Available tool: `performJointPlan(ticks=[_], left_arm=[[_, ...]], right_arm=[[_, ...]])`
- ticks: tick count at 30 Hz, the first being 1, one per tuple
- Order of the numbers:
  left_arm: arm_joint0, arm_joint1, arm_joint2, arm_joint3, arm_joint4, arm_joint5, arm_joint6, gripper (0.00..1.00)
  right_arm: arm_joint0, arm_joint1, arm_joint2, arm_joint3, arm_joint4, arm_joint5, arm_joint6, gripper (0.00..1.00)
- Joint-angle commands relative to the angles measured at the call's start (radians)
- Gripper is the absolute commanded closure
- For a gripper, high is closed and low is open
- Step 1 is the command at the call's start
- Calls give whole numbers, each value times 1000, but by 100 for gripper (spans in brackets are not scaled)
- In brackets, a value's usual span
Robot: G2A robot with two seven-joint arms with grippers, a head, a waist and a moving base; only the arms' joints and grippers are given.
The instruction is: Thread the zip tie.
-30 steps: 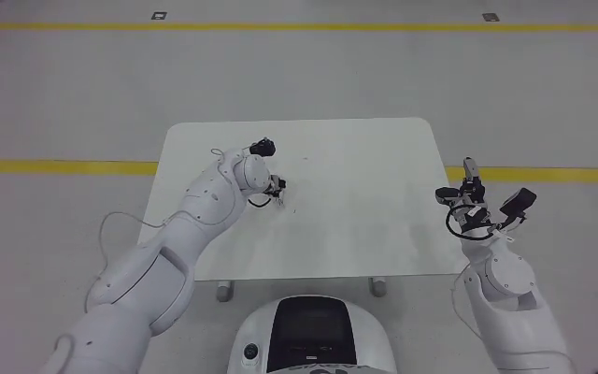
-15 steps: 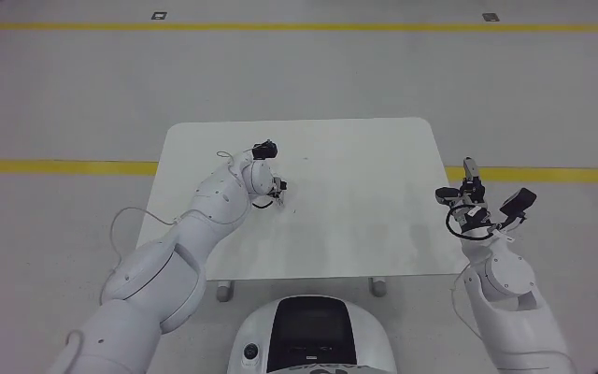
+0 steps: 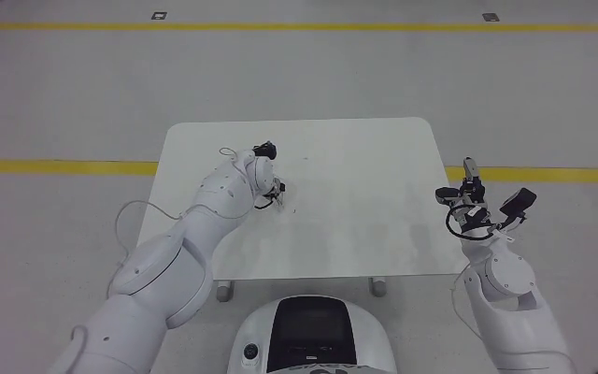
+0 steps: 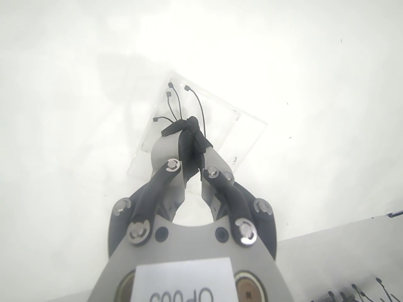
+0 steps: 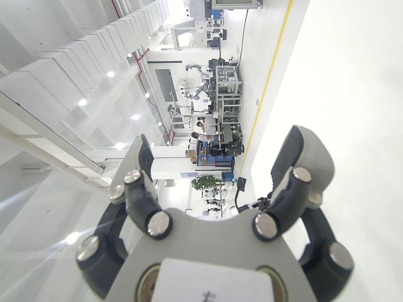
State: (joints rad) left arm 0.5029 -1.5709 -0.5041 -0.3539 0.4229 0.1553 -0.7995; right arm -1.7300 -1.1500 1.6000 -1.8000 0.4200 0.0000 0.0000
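Left wrist view puts the left hand [image 4: 190, 133] low over a clear tray [image 4: 248, 127] lying flat on the white surface [image 3: 355, 187], toward its left half. The two padded fingers are pressed together at the tips, right where a few black zip ties [image 4: 188, 88] fan out. From where I stand I can't tell whether one of them is actually pinched or the tips merely rest among them. The ties are thin, dark strands, each ending in a small square head, and they curve a little rather than lying straight. I'd judge them almost weightless, springy and slick, so one could easily skate across the smooth tray or flick away if nudged. They also lie close enough together that two might come up at once. A grip on the strap near the head looks best to me, leaving the pointed tail free to feed through the slot. The right hand [image 5: 220, 146] hangs off the surface's right edge, well apart from the tray, its fingers spread wide with nothing between them, pointing out into the room.
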Motion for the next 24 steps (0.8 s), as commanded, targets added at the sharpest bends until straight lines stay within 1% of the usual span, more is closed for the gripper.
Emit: performJointPlan(ticks=[1,8,13,17,20,24], left_arm=[[-3,-2,2,1,-2,-2,-20,100],[-2,-6,4,17,-12,-9,-36,100],[-8,-6,4,24,-22,-25,-68,100],[-14,-5,4,32,-35,-35,-127,100],[-12,-4,7,33,-33,-31,-146,100],[-10,0,2,42,-52,-32,-167,100]], right_arm=[[0,0,0,0,0,0,0,0],[0,0,0,0,0,0,0,0],[0,0,0,0,0,0,0,0],[0,0,0,0,0,0,0,0],[0,0,0,0,0,0,0,0],[0,0,0,0,0,0,0,0]])
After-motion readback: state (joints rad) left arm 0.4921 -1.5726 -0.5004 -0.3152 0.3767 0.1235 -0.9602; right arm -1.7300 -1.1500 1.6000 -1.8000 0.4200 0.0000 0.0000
